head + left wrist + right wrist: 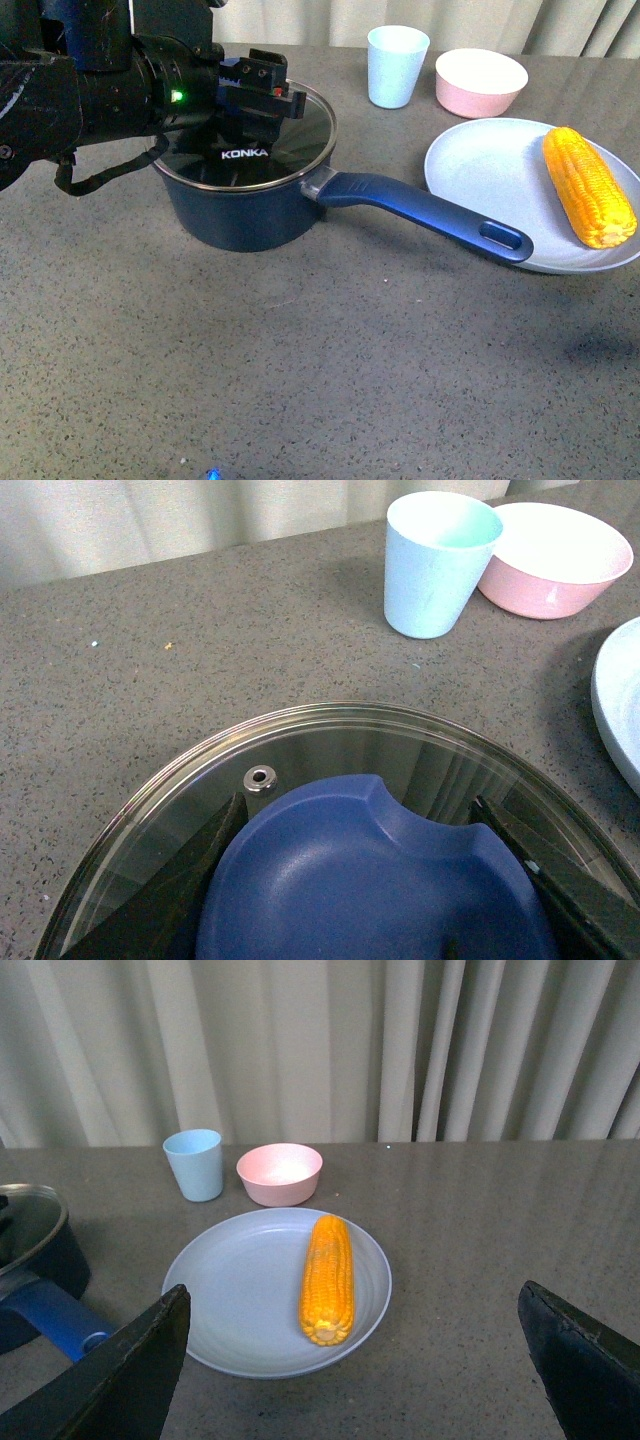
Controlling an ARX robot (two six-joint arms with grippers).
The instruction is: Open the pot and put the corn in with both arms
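A: Where do your cameras look?
B: My front one looks down across the table. Left wrist is close above the lid; right wrist stands back. All three share the cup.

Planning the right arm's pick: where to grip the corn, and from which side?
Probably mid-cob on the corn, from straight above, with the open right pincer closing across its narrow width. It lies flat on the plate, so only its top and long sides are exposed.

Staged kitchen: pot, plate on grey counter, curtains behind.
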